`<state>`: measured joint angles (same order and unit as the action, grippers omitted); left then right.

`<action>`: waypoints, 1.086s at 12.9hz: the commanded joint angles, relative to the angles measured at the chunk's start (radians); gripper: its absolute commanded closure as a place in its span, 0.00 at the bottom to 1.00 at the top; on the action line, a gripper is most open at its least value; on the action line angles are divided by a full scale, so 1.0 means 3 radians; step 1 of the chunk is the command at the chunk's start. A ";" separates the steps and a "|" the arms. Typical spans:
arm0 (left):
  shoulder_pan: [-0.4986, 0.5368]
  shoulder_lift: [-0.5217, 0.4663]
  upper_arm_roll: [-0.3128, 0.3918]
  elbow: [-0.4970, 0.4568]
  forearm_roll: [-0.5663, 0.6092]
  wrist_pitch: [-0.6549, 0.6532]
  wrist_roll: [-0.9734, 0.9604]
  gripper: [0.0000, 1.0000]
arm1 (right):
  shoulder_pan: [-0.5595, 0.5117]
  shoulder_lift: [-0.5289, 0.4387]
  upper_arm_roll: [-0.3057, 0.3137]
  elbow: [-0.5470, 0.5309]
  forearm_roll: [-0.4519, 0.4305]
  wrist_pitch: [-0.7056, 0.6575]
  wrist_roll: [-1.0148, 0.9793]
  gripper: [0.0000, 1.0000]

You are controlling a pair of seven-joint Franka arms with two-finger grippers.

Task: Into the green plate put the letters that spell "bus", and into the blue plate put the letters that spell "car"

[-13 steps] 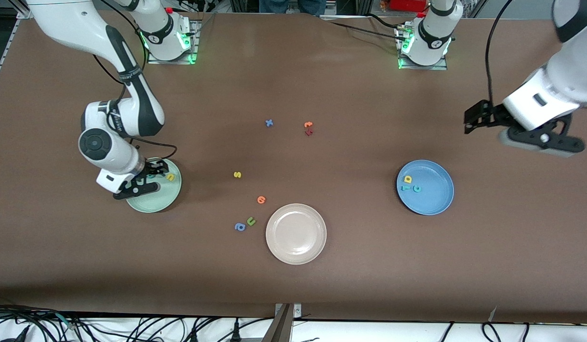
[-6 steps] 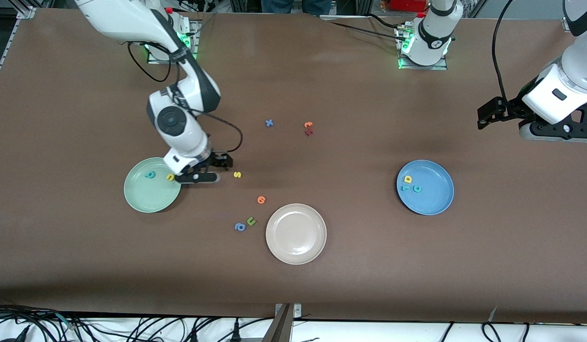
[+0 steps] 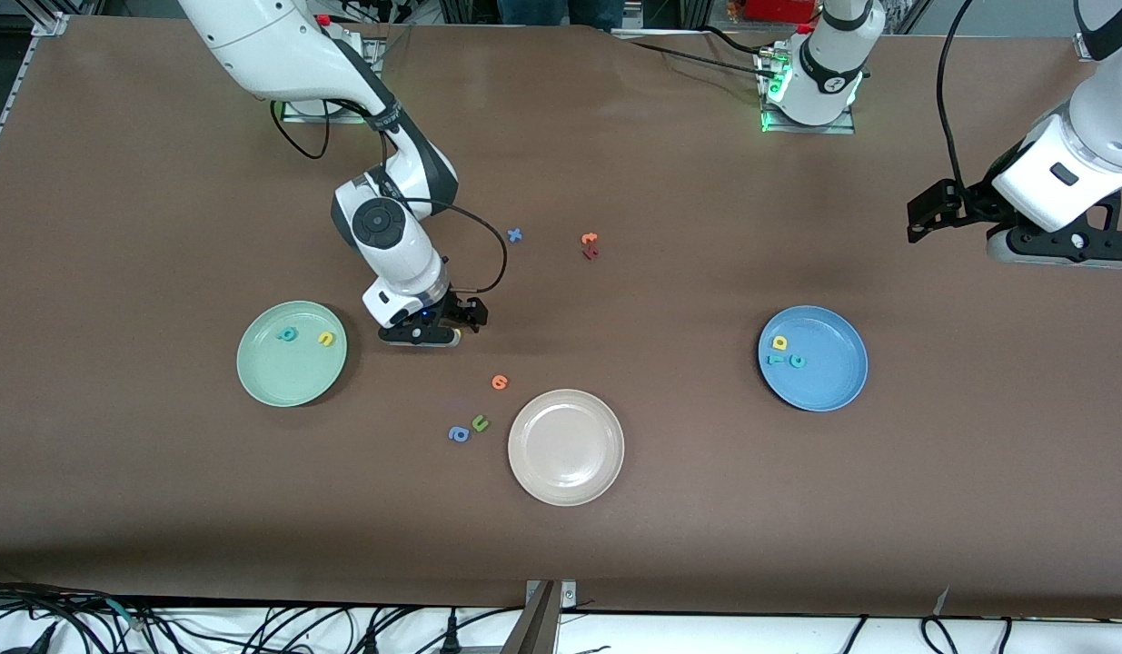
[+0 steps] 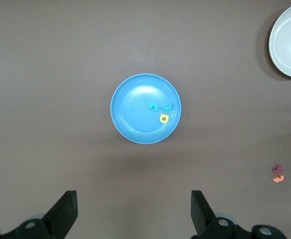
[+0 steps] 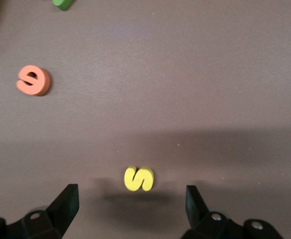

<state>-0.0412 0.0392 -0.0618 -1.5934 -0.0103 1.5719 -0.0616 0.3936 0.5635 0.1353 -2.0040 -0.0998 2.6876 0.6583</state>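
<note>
Beige-pink plate (image 3: 565, 447); at its 9 o'clock an olive-green u (image 3: 480, 422) and blue a (image 3: 458, 434); orange letter (image 3: 499, 382) at 10 o'clock.

The right arm reaches from its base at the tabletop's far edge toward the middle, its right tool (image 3: 451, 331) pointing straight down, low, fingers spread wide. The left arm waits high near the tabletop's end, its left tool (image 3: 924, 216) open and empty.

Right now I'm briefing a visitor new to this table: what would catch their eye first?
Probably the right gripper, open and low over the yellow s lying on the table between the green plate and the beige-pink plate. Next the blue plate toward the left arm's end, with three letters in it, while the left gripper waits open above.
</note>
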 commanded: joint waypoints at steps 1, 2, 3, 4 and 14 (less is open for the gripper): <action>0.0009 0.0110 0.0012 0.0162 -0.0104 -0.0101 -0.0050 0.00 | 0.0012 0.0064 -0.0067 0.0083 -0.0025 0.0030 0.0045 0.05; -0.0001 0.0115 0.0007 0.0162 -0.0073 -0.0096 -0.0045 0.00 | 0.0012 0.0085 -0.0078 0.0094 -0.0025 0.0040 0.0045 0.06; -0.0006 0.0115 0.0007 0.0162 -0.0058 -0.0091 -0.0045 0.00 | 0.0012 0.0116 -0.0088 0.0119 -0.0025 0.0081 0.0045 0.08; -0.0001 0.0115 0.0007 0.0162 -0.0053 -0.0086 -0.0045 0.00 | 0.0017 0.0156 -0.0093 0.0130 -0.0025 0.0122 0.0045 0.08; 0.0009 0.0115 0.0012 0.0162 -0.0053 -0.0096 -0.0040 0.00 | 0.0048 0.0233 -0.0093 0.0135 -0.0117 0.0148 0.0010 0.67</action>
<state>-0.0394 0.0574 -0.0601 -1.5802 -0.0133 1.5684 -0.0679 0.3960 0.6079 0.1135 -1.9783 -0.1176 2.7254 0.6578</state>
